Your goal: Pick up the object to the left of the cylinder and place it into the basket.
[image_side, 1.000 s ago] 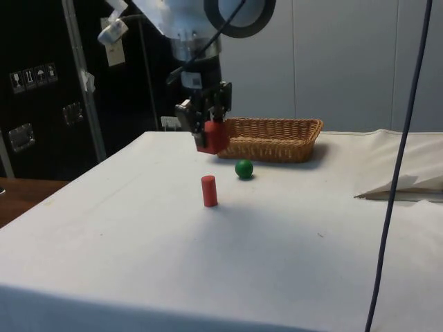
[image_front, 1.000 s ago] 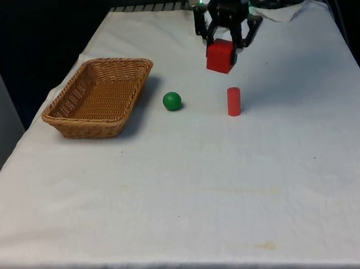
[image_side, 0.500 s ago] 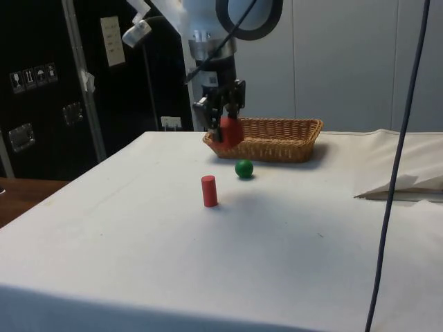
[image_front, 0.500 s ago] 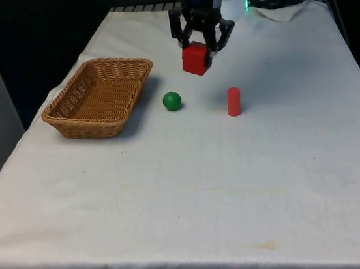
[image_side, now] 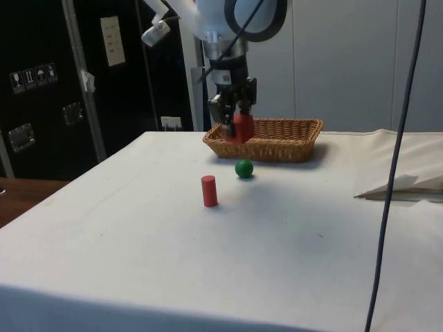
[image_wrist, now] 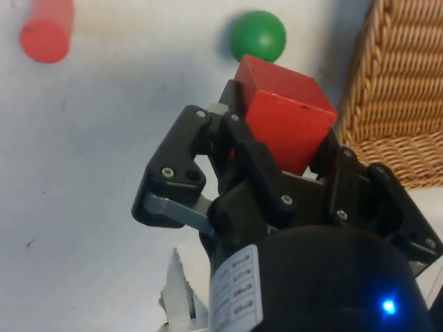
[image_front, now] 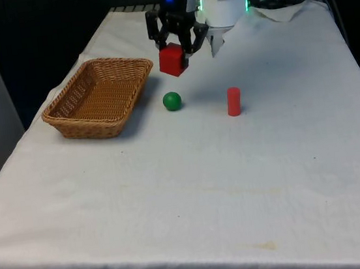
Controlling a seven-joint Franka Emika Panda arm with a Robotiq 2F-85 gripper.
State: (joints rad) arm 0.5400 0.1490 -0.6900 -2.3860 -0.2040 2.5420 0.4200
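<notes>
White-clothed worktop (image_front: 252, 185), hand (image_front: 175, 48) aloft at upper centre of the front view.
Clamped on red cube (image_front: 172, 60), above green ball (image_front: 172, 100); wicker basket (image_front: 99, 97) at left, red cylinder (image_front: 233, 101) right of ball.

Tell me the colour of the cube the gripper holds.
Red. The cube shows best in the wrist view.
</notes>
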